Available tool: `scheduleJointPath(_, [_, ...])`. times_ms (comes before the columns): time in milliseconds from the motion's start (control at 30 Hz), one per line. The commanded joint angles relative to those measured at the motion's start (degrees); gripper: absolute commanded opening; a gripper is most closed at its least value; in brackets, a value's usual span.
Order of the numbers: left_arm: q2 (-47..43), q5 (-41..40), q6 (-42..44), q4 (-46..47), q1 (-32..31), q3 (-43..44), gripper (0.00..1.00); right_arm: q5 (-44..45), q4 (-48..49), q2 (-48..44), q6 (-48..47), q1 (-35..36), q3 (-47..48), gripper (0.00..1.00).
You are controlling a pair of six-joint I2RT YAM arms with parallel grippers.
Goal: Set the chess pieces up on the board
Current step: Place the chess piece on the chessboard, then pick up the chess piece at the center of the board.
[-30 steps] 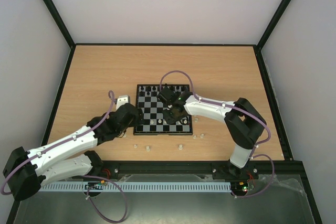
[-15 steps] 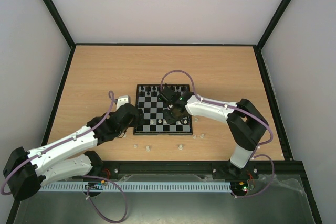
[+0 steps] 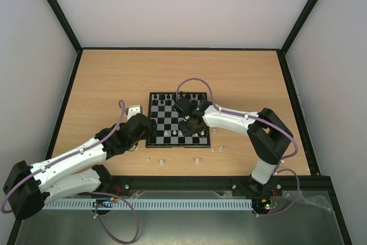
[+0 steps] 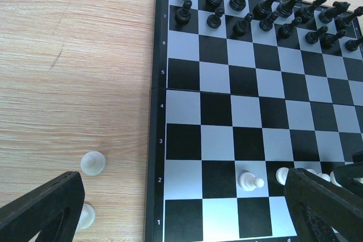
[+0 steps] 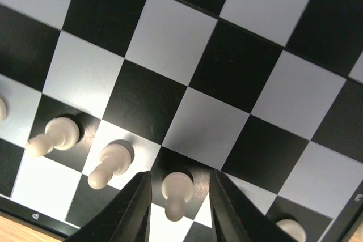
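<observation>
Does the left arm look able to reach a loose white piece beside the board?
Probably yes: the left gripper is open close by, and the piece stands on bare table with nothing over it.

The board (image 4: 157, 83) carries white rank numerals 8 down to 1 along its black left border rim

1. We see a robotics lab test cell: plain white walls (image 3: 172, 4) framed by black struts (image 3: 57, 10) enclose a wooden table (image 3: 241, 76).
2. We note the left arm (image 3: 69, 162) and the right arm (image 3: 235, 119) bolted to a rail (image 3: 183, 183) at its near edge, with exposed purple cables (image 3: 194, 78).
</observation>
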Motion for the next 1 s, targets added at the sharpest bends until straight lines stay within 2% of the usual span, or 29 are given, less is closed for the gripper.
scheduleJointPath(0, [-0.7,-0.1,-0.3,0.3,-0.1,-0.8,1.00,0.4,-1.9,-1.4,0.2,0.4,-0.3,0.31])
scheduleJointPath(100, [-0.8,-0.1,-0.3,0.2,-0.1,-0.6,0.99,0.5,-1.9,-2.8,0.2,0.5,-0.1,0.37])
scheduleJointPath(233, [-1.3,0.7,0.6,0.6,-0.1,-0.3,0.99,1.2,-2.1,-7.0,0.7,0.4,-0.6,0.57])
scheduleJointPath(267, [-1.8,1.4,1.1,0.9,-0.1,-0.2,1.00,1.2,-1.9,-8.7,1.0,0.4,-1.0,0.66])
scheduleJointPath(300, [-2.4,2.0,1.5,1.1,-0.1,-0.1,0.99,0.6,-1.2,-10.8,1.1,0.4,-1.8,0.93])
scheduleJointPath(333, [-2.9,2.6,1.8,1.2,-0.1,0.1,0.99,0.1,-0.2,-13.2,1.2,0.5,-2.8,1.00])
scheduleJointPath(500, [-4.1,3.9,3.4,1.1,-0.1,1.4,1.00,3.4,-2.0,-22.6,1.0,0.4,-3.1,0.99])
scheduleJointPath(700, [-2.8,9.6,5.7,3.5,-0.2,2.1,1.00,3.9,-2.2,-35.3,0.0,0.4,-6.0,0.98])
scheduleJointPath(967, [-0.9,10.7,6.9,2.9,-1.4,3.0,0.99,0.3,-0.6,-42.9,1.0,0.4,-13.4,0.99])
